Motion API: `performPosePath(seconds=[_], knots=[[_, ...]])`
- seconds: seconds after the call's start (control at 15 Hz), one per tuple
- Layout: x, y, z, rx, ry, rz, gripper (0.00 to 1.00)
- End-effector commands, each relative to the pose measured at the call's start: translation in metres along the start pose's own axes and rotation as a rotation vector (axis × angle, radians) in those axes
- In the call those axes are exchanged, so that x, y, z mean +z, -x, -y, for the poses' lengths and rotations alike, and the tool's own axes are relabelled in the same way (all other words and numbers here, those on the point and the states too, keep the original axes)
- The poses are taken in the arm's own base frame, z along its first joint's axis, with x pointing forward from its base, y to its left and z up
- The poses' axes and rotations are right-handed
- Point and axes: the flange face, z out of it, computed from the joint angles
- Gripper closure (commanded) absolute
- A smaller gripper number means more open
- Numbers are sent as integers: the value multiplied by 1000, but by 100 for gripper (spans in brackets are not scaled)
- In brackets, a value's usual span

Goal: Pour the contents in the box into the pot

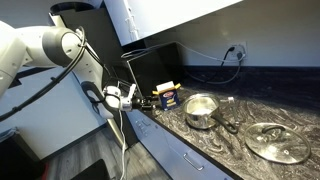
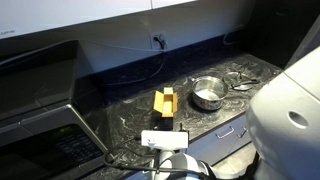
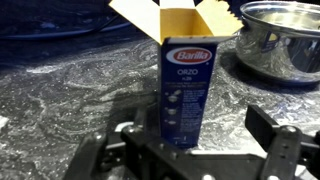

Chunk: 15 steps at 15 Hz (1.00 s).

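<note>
Plainly, the jaws of the gripper (image 3: 185, 145) stand spread wide and hold nothing. Upright in line with the gap between them is the blue box (image 3: 188, 85), its yellow flaps open, on the dark marbled counter (image 3: 70, 95). Beyond it, off to one side, sits the steel pot (image 3: 282, 40).

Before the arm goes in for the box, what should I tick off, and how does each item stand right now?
1. Gripper open: ok.
2. Box upright on the counter, top flaps open: ok.
3. Box centred between the fingers in the wrist view: ok, not gripped yet.
4. Pot upright and uncovered, lid lying apart: ok.
5. Contents inside the box: cannot tell.
</note>
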Motion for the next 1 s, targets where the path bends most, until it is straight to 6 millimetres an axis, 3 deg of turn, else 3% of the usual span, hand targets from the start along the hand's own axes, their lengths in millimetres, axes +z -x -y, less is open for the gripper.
performPosePath(seconds=[0.0, 0.47, 0.8, 0.87, 0.93], knots=[[17, 2, -11, -3, 35, -11, 0], [44, -12, -13, -16, 28, -52, 0], [50, -16, -18, -3, 34, -70, 0], [50, -15, -19, 0, 34, -70, 6], [50, -15, -20, 2, 36, -72, 26]])
